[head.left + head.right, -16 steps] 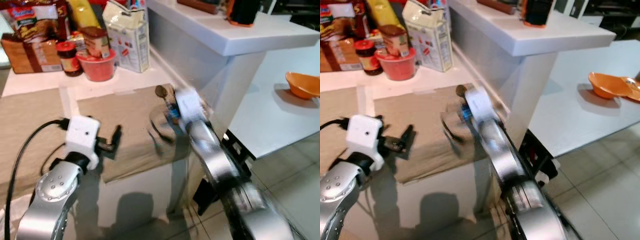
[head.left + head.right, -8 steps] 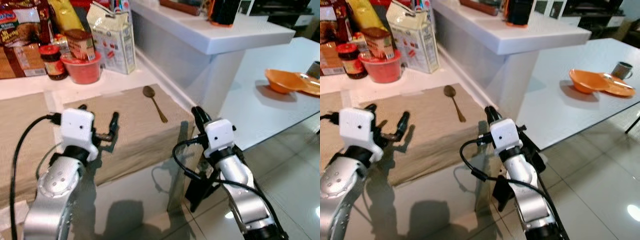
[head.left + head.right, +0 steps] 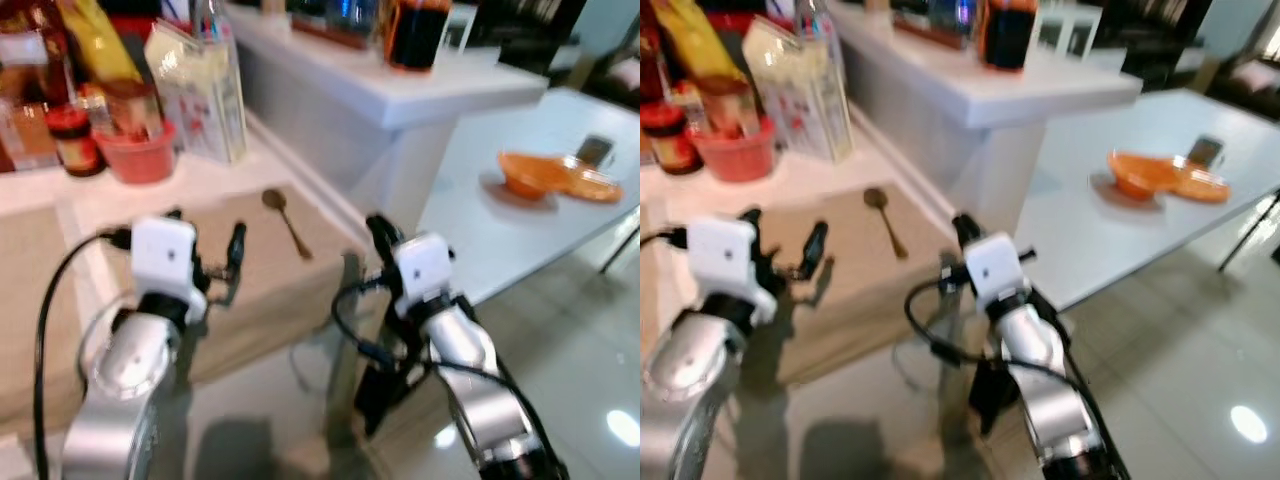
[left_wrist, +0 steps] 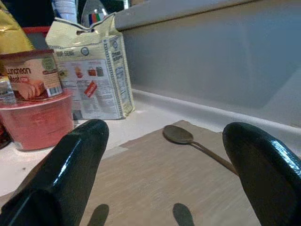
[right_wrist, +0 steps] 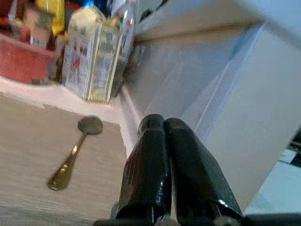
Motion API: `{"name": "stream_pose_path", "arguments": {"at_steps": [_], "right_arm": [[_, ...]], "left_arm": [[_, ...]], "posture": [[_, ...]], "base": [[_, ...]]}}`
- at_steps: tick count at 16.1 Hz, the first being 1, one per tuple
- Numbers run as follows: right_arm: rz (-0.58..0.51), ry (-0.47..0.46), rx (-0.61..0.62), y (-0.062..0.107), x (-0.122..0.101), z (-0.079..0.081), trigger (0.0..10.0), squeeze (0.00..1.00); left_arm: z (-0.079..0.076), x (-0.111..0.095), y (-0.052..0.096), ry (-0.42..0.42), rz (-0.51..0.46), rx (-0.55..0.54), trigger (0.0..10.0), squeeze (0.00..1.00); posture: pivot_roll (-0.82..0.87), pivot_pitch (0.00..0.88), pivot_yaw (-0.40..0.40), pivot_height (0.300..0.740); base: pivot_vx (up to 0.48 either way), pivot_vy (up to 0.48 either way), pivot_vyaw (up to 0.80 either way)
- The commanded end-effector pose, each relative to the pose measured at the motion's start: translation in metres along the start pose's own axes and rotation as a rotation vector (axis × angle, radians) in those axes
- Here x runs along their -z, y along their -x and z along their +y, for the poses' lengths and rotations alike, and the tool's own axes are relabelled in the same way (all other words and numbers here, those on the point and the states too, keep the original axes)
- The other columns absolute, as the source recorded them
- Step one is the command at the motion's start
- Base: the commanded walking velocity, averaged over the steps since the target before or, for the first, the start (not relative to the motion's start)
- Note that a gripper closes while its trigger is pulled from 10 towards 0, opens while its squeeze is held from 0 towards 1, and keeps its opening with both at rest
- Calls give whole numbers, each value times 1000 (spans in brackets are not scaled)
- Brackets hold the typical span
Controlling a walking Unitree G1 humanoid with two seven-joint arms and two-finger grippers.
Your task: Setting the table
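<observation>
Bronze-coloured and alone, the spoon (image 3: 286, 222) lies flat on the beige placemat (image 3: 262, 275), which covers the near part of the white counter (image 3: 215, 178). Taking the spoon as the landmark: its bowl points toward the back of the counter and its handle runs toward the placemat's front edge.

Behind the spoon's bowl, at the back of the counter, stands a cream carton (image 4: 94, 75) with printed panels and a torn-open top. Beside the carton, farther to the robot's left of the spoon, a red tub (image 4: 35, 120) carries a tin labelled luncheon meat (image 4: 30, 74), and a dark jar with a red lid (image 3: 71, 140) stands past that.

The left pincer (image 3: 205, 252) hovers over the placemat to the robot's left of the spoon, near it but not touching; its two black fingers (image 4: 70, 174) are spread wide, and in the left wrist view the spoon shows in the gap between them, farther on.

The right pincer (image 5: 165, 162) is held just off the placemat's front right corner, on the handle side of the spoon and apart from it. Its fingers are pressed together with nothing between them.

To the robot's right of the spoon, beyond the raised white ledge (image 3: 400, 85) that bounds the counter, a lower white table (image 3: 500, 215) bears an orange bowl (image 3: 528, 172) and an orange plate (image 3: 585, 185) just beside it, both well apart from the spoon.
</observation>
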State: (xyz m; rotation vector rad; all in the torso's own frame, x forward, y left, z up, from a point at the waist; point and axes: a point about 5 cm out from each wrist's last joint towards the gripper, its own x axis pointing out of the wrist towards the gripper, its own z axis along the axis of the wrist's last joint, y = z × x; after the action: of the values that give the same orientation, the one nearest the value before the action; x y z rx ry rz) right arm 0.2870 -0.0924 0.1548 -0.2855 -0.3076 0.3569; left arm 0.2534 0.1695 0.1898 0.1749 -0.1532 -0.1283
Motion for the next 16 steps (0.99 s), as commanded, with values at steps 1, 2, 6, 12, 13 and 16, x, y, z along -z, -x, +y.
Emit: {"name": "stream_pose_path", "arguments": {"at_steps": [1,2,6,12,13,16], "right_arm": [[21,-6,-12,-4,2,3,10000,0],[27,-5,-14,-4,3,3,10000,0],[59,-20,-41,-7,6,6,10000,0],[164,-154,-89,-22,17,12,10000,1000],[182,-207,-90,-26,19,11,10000,1000],[182,-207,-90,-26,19,11,10000,1000]], "left_arm": [[3,-1,-1,-26,8,-10,10000,0],[2,1,-1,-30,16,-8,10000,0],[2,2,-2,-30,24,-44,10000,0],[-4,-2,-5,-24,18,-31,10000,0],[-4,-2,-6,-34,19,-32,10000,0],[-4,-2,-6,-34,19,-32,10000,0]], "posture": [[89,0,-76,732],[90,0,-77,732],[90,0,-78,732],[87,0,-74,732],[87,0,-74,732],[87,0,-74,732]], "base": [[454,0,0],[454,0,0],[224,0,0],[0,0,0],[0,0,0],[0,0,0]]}}
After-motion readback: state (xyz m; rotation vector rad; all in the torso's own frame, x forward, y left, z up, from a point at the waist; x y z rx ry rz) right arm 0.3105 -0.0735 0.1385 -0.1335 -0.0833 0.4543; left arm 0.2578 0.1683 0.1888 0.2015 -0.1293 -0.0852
